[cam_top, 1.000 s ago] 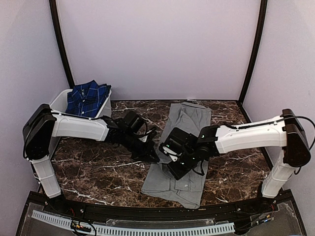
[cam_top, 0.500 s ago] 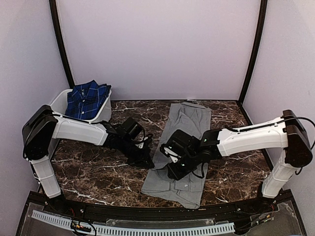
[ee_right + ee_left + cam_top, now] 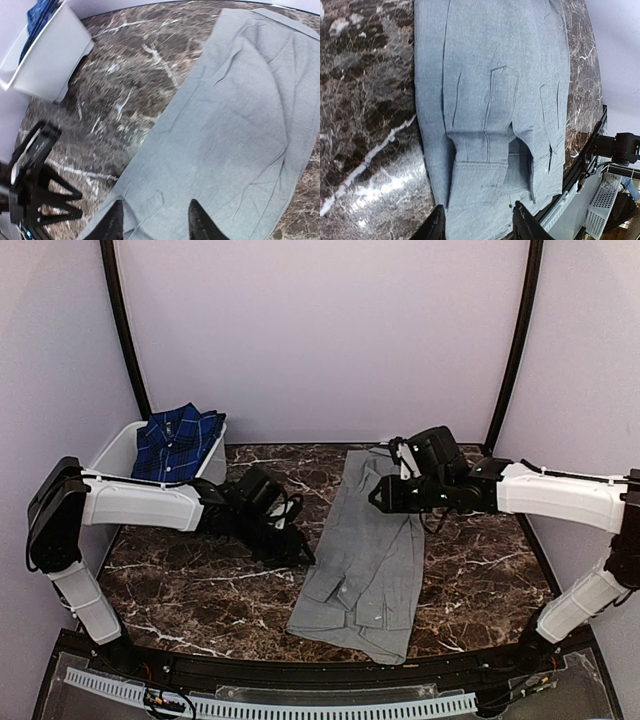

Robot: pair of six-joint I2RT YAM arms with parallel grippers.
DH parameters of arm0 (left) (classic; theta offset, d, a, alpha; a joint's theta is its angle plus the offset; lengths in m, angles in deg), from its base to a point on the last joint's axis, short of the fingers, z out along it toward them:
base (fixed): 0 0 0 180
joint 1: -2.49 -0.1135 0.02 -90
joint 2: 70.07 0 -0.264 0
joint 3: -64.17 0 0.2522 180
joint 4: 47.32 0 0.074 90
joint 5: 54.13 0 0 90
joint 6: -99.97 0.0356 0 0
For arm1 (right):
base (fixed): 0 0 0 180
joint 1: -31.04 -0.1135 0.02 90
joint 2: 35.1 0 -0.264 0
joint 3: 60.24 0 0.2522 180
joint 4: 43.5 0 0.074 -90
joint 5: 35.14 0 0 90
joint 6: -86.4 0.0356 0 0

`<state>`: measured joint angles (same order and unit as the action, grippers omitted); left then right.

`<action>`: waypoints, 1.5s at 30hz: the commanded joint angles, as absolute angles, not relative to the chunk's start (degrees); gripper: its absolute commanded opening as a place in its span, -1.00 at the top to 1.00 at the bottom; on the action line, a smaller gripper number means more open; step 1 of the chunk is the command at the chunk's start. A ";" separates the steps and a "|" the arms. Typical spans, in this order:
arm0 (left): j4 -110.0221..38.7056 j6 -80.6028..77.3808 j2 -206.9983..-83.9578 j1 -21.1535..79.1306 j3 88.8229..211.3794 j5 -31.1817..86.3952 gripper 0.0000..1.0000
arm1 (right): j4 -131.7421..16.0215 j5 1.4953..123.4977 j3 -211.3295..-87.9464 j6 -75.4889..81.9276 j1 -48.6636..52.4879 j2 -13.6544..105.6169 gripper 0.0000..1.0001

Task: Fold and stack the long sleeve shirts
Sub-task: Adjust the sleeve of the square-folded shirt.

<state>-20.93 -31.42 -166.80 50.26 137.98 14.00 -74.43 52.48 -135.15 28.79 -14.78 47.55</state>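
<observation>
The grey long sleeve shirt lies flat along the middle of the marble table, sleeves folded in, collar end near the back edge. It fills the left wrist view and the right wrist view. My left gripper is open and empty at the shirt's left edge, its jaws spread over the near part. My right gripper is open and empty above the shirt's far half. The plaid long sleeve shirt lies in the white tub.
The tub stands at the back left corner and shows in the right wrist view. The black table-front rail runs just below the shirt's near end. Dark marble lies bare left and right of the shirt.
My right arm has lifted off the shirt's near half and swung back over its far half. My left gripper has stayed by the shirt's left edge, shifting only slightly.
</observation>
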 commanded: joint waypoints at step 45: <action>-17.34 -17.36 -169.96 46.95 145.02 19.22 0.07 | -71.89 75.76 -188.17 29.47 10.07 101.85 0.28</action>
<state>-17.65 -20.16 -173.09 46.85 143.49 20.36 -71.18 73.73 -191.93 31.02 10.72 109.69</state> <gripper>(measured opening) 0.469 0.347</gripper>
